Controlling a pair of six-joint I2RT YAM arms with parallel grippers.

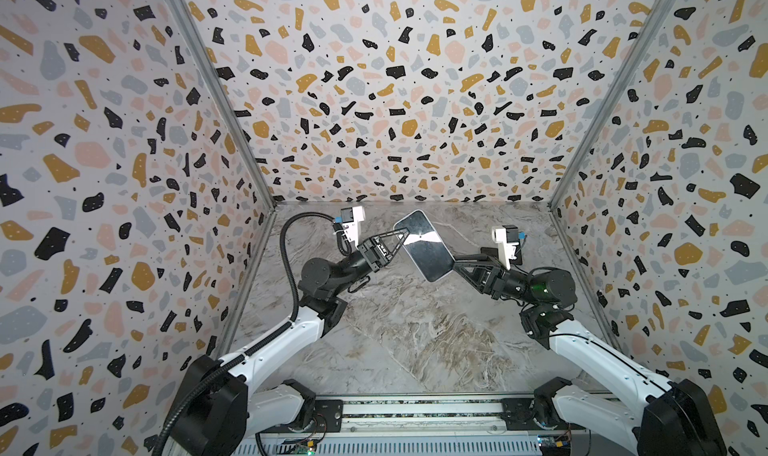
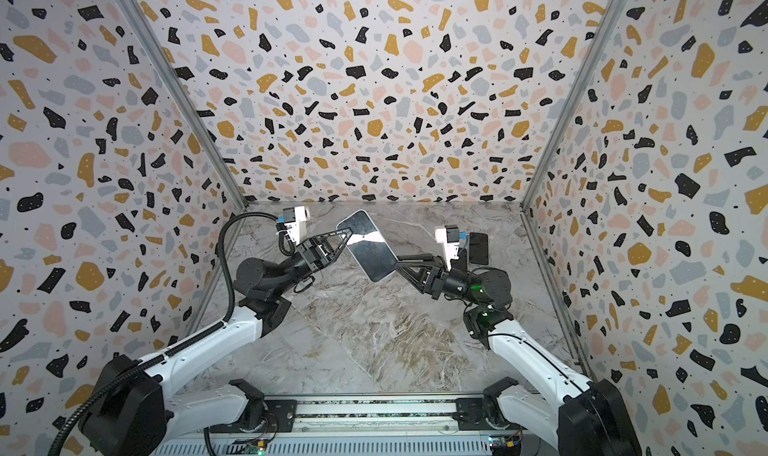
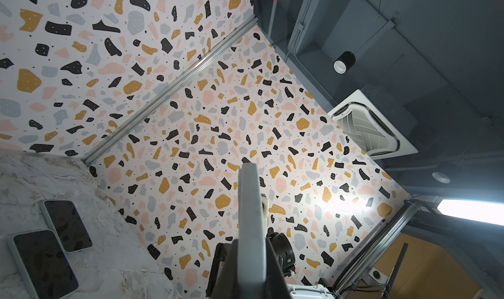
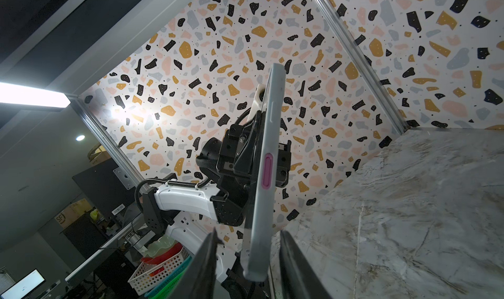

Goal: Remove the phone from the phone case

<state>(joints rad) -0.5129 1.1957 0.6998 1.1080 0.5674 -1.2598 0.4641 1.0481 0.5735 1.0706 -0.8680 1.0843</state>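
Above the table [image 1: 395, 329] our left gripper [image 1: 404, 237] clamps the phone case [image 4: 266, 175]; our right gripper [image 1: 456, 261] straddles it, not yet closed. We judge the phone [image 1: 426, 248] stiff and slick, so peel the case at a corner.

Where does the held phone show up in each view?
Top view: phone centre, raised above the table.
Top view: same, a little further left.
Left wrist: edge-on, bottom middle.
Right wrist: edge-on, middle, pink button showing.
Shared landmark: the marble table.
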